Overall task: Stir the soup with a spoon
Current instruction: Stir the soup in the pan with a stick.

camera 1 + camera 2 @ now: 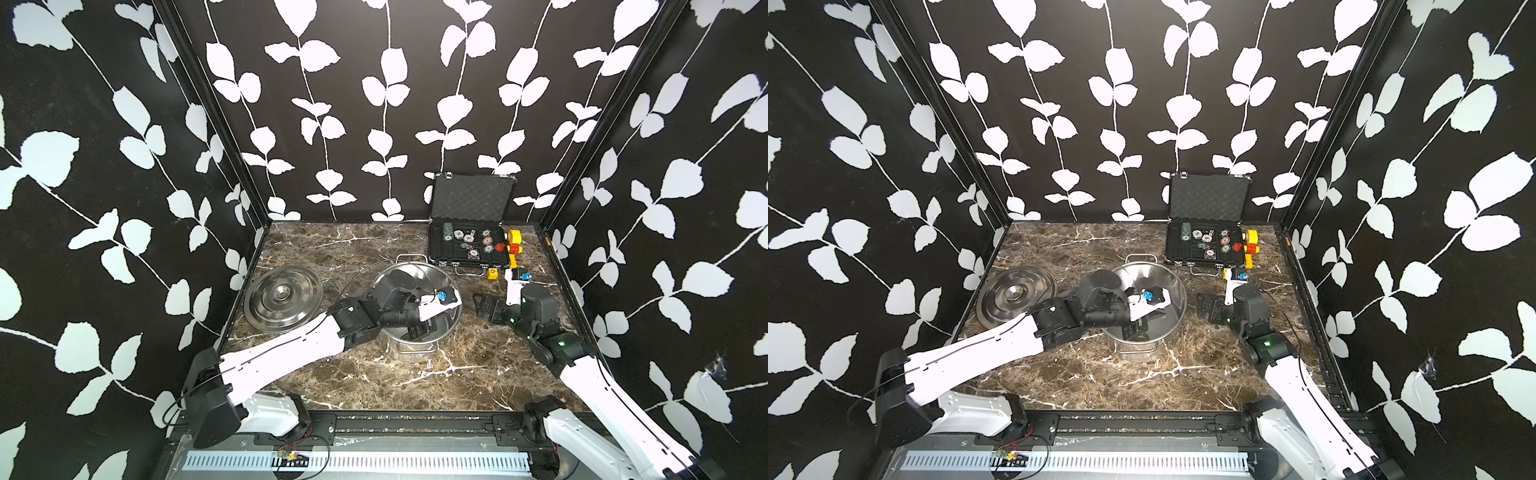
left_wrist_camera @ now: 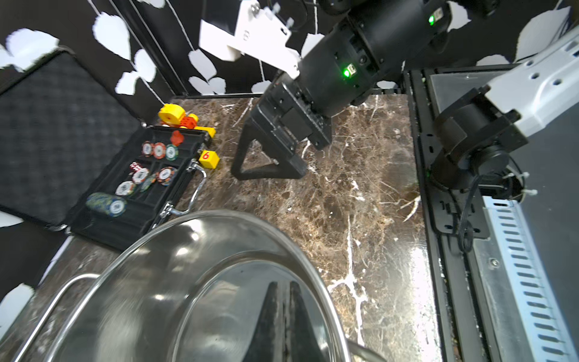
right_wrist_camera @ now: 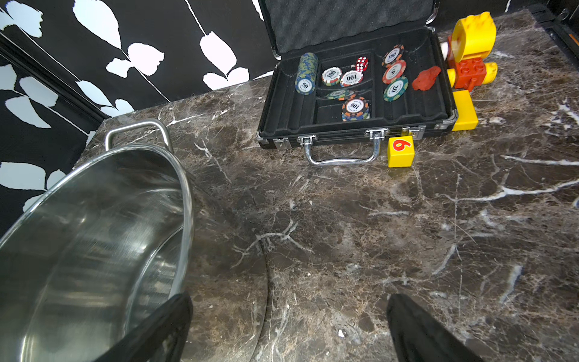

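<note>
The pot (image 1: 413, 352) (image 1: 1133, 350) stood upright near the middle of the marble table (image 1: 374, 376). Its mouth was uncovered, and its inside showed bare shiny steel in both wrist views (image 2: 188, 282) (image 3: 94, 235). It had one loop handle at its far side and one at its near side.

The left claw (image 2: 283, 297) hung over the pot, above the rim, with its arm crossing over the rim from the left. Its fingers (image 2: 266, 316) were pressed together. Whether the spoon was pinched between them could not be told, as no view showed it clearly.

The right claw (image 3: 288, 301) hung well above the table just beside the pot on the right-arm side. It was spread wide, with only marble between its fingers (image 3: 419, 332). One finger sat close by the pot's outer wall; contact could not be judged.

On the pot's other side the round steel lid (image 1: 282, 297) (image 1: 1015, 297) lay flat, knob up, near the pot but apart from it.

Toward the far right corner an open black case (image 3: 329, 133) stood against the back wall, holding poker chips (image 3: 355, 108) and red dice (image 3: 362, 63). A yellow cube marked 6 (image 3: 401, 152) sat just before the case's front edge. Yellow and red toy bricks (image 3: 470, 53) stood at its right end.
</note>
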Available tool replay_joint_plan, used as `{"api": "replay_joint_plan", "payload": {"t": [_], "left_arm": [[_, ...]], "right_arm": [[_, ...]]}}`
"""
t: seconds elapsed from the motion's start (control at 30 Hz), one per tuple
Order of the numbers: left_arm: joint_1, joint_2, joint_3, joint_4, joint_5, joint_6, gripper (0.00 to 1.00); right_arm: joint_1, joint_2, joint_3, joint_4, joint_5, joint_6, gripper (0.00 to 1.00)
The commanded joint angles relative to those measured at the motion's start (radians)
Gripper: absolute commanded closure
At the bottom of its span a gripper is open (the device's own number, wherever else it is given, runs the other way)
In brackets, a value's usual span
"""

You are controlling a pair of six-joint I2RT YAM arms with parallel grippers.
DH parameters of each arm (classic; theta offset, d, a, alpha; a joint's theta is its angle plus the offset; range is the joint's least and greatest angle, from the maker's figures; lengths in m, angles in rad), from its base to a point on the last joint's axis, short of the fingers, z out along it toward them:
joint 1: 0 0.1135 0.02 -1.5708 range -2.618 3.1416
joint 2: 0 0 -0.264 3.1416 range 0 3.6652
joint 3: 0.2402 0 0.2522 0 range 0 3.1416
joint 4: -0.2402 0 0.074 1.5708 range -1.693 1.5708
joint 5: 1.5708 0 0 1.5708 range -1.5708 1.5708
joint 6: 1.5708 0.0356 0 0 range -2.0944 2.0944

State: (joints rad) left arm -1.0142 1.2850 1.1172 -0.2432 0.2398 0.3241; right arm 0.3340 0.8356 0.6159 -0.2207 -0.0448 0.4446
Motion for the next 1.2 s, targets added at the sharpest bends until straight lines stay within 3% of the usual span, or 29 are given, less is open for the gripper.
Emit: {"api": "replay_joint_plan", "payload": {"t": [0.0,0.27,0.57,0.7,0.97,1.17], "left_arm": [[0.061,-0.064,-0.049,-0.003,-0.026,-0.048,1.0],[0.224,-0.137,-0.126,0.073,-0.079,-0.118,1.0],[0.306,0.001,-0.041,0.208,-0.214,-0.156,1.0],[0.307,0.093,0.052,0.226,-0.173,-0.114,1.0],[0.307,0.311,0.247,0.217,0.018,-0.096,1.0],[0.256,0.414,0.359,0.194,0.038,-0.075,1.0]], "right_arm": [[0.007,0.012,0.019,0.046,-0.019,0.012,0.01],[0.006,0.016,0.017,0.052,-0.021,0.022,0.01],[0.006,0.03,0.013,0.06,-0.041,0.039,0.01],[0.007,0.02,0.002,0.058,-0.035,0.04,0.01],[0.007,-0.014,-0.022,0.051,-0.023,0.042,0.01],[0.006,-0.031,-0.023,0.03,-0.012,0.037,0.01]]}}
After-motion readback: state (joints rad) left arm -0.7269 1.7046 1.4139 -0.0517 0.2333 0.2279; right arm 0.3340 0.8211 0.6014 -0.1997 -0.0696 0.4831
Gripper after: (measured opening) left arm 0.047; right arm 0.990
